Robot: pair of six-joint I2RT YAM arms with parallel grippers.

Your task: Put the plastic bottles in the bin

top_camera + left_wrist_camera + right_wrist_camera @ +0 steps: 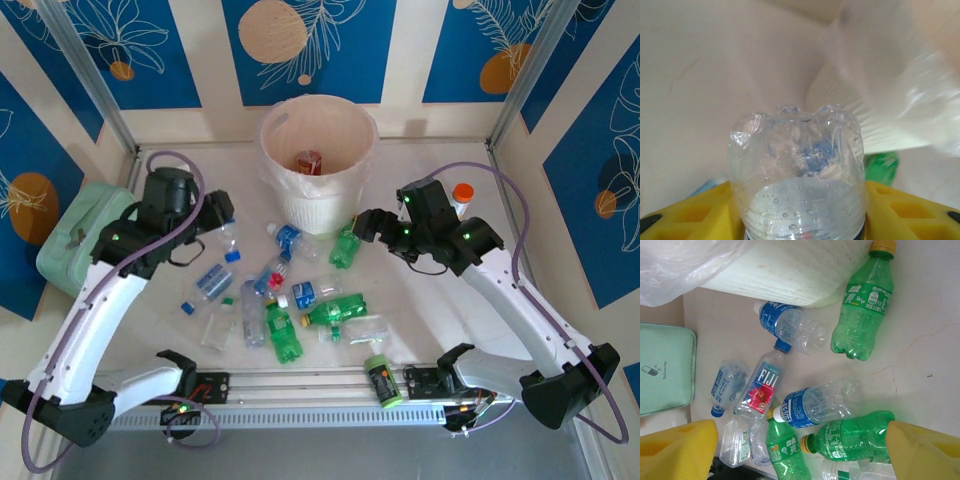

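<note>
White tabletop [440, 300], blue leaf-patterned wall panels [80, 40] behind. Noting hazards.

Left gripper [800, 205]: yellow fingers [700, 210] closed against both sides of a clear, crumpled plastic bottle [795, 160], whose lumpy base points away from the wrist camera. I judge it a hold, but on a thin, dented wall with droplets inside. Risk: the wall buckles under the squeeze and the bottle slips out or swivels during the carry.

Next outward, the round white perforated bin [318, 208] stands at the far middle of the table. A loose white liner drapes over its rim, and one brown red-labelled bottle [309, 162] lies inside. Risk: if I release short of the rim, the bottle bounces back onto the table. If I go in low, it can snag the liner and drag it.

Right gripper [800, 450]: jaws wide apart, nothing between them, hovering over the scatter of green and blue-labelled bottles [290, 300] lying near the bin's foot. Risk: both arms are near the bin together and could clash. Risk: the bottles lie touching, so a descent could pinch two or set one rolling.

Non-targets: mint-green boxy case [75, 235] at left, lime-green canister with pale lid [381, 382] near the front rail. I must not grab these.
</note>
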